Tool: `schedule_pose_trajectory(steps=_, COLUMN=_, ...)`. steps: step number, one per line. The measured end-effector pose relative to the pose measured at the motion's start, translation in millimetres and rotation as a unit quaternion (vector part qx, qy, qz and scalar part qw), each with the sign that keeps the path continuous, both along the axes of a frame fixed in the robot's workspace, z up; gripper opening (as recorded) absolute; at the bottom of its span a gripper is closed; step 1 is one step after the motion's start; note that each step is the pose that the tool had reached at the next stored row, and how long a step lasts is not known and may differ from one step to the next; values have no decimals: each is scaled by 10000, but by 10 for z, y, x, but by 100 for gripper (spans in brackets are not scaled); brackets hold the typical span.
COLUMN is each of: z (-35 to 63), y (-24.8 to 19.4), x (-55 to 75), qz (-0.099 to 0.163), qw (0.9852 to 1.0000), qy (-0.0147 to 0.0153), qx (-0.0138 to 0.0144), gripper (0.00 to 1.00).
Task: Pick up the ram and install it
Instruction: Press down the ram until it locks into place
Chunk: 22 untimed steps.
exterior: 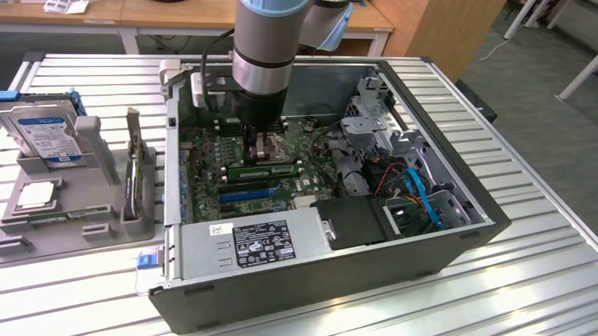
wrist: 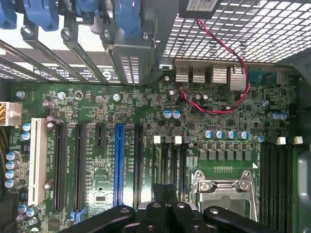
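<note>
A Universal Robots arm (exterior: 266,42) reaches down into an open computer case (exterior: 309,287) lying on a slatted metal table (exterior: 533,280). Its gripper (exterior: 255,134) hangs low over the green motherboard (exterior: 210,157), close to the CPU socket (exterior: 271,148).

The ram (exterior: 265,170), a narrow green stick, lies across the board just beside the gripper, on the side nearer the power supply (exterior: 252,241). Whether it sits fully in a slot, or whether the fingers touch it, cannot be told from here.

From the wrist view, the gripper (wrist: 165,213) appears with its black fingers drawn tight together and nothing visible between them. It hovers over the black memory slots (wrist: 167,165) with white clips, between a blue expansion slot (wrist: 118,165) and the silver CPU socket (wrist: 223,187). A second bank of black slots (wrist: 277,179) lies beyond the socket. A red cable (wrist: 233,104) loops above the rear ports.

At the exterior view's left, a grey fixture (exterior: 56,234) on the table holds a silver hard drive (exterior: 45,133) with a blue label, well apart from the case. Blue cables (exterior: 421,192) run through the drive bay at the case's other end.
</note>
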<state>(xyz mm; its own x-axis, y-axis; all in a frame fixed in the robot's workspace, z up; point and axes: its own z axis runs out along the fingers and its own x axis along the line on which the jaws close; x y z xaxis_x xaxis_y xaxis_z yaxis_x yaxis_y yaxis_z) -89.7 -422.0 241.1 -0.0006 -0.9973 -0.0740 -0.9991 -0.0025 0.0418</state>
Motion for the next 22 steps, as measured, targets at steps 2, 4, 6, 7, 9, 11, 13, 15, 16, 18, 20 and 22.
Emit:
schedule_pose_trajectory(steps=2, z=-16, y=-1, x=-1, qz=0, qw=10000, qy=0, qx=-1, gripper=10)
schedule_pose_trajectory(steps=4, z=-32, y=-2, x=-3, qz=0, qw=10000, qy=0, qx=0, gripper=10)
schedule_pose_trajectory(steps=6, z=-42, y=-2, x=-3, qz=0, qw=10000, qy=0, qx=0, gripper=10)
schedule_pose_trajectory(steps=7, z=-48, y=-2, x=-4, qz=0, qw=10000, qy=0, qx=0, gripper=10)
schedule_pose_trajectory(steps=9, z=-58, y=-3, x=-4, qz=0, qw=10000, qy=0, qx=0, gripper=10)
schedule_pose_trajectory(steps=11, z=-64, y=-3, x=-5, qz=0, qw=10000, qy=1, qx=-1, gripper=10)
schedule_pose_trajectory(steps=13, z=-64, y=-3, x=-5, qz=0, qw=10000, qy=1, qx=-2, gripper=10)
schedule_pose_trajectory(steps=15, z=-65, y=-3, x=-5, qz=0, qw=10000, qy=0, qx=-1, gripper=10)
schedule_pose_trajectory(steps=16, z=-68, y=-3, x=-5, qz=0, qw=10000, qy=0, qx=0, gripper=10)
schedule_pose_trajectory(steps=18, z=-77, y=-3, x=-5, qz=0, qw=10000, qy=-1, qx=1, gripper=10)
schedule_pose_trajectory(steps=20, z=-88, y=-3, x=-5, qz=0, qw=10000, qy=0, qx=0, gripper=10)
schedule_pose_trajectory(steps=22, z=-98, y=-3, x=-5, qz=0, qw=10000, qy=0, qx=-1, gripper=10)
